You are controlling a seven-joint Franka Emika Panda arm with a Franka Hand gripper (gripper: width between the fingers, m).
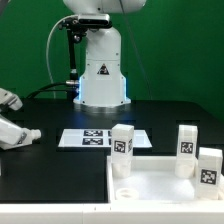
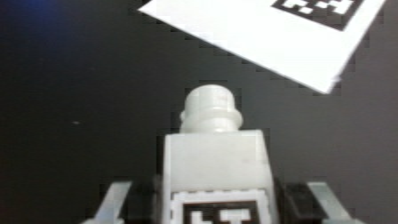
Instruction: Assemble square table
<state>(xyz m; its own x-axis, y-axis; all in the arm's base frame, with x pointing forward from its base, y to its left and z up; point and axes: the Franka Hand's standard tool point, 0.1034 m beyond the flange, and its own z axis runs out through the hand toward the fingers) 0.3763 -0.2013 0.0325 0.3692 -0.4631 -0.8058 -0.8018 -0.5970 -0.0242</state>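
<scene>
White plastic fills the wrist view: one chunky leg (image 2: 217,150) of the square table lies on the black table (image 2: 71,90), peg end pointing away from the camera and its tag facing up. The gripper (image 2: 222,200) straddles it, fingers (image 2: 121,198) set to either side at a middling width. The fingers have stopped against the leg, so it is pinched. The hand is tilted well off straight down over the part, with a corner of the marker board (image 2: 267,40) beyond the peg. In the exterior view that leg (image 1: 16,133) lies at nine o'clock. A white shape (image 1: 8,100) above it is cut off by the frame, and it is the hand. The square panel (image 1: 160,185) sits at five o'clock with three legs (image 1: 122,150) upright on it. The fingertips are blurred.
</scene>
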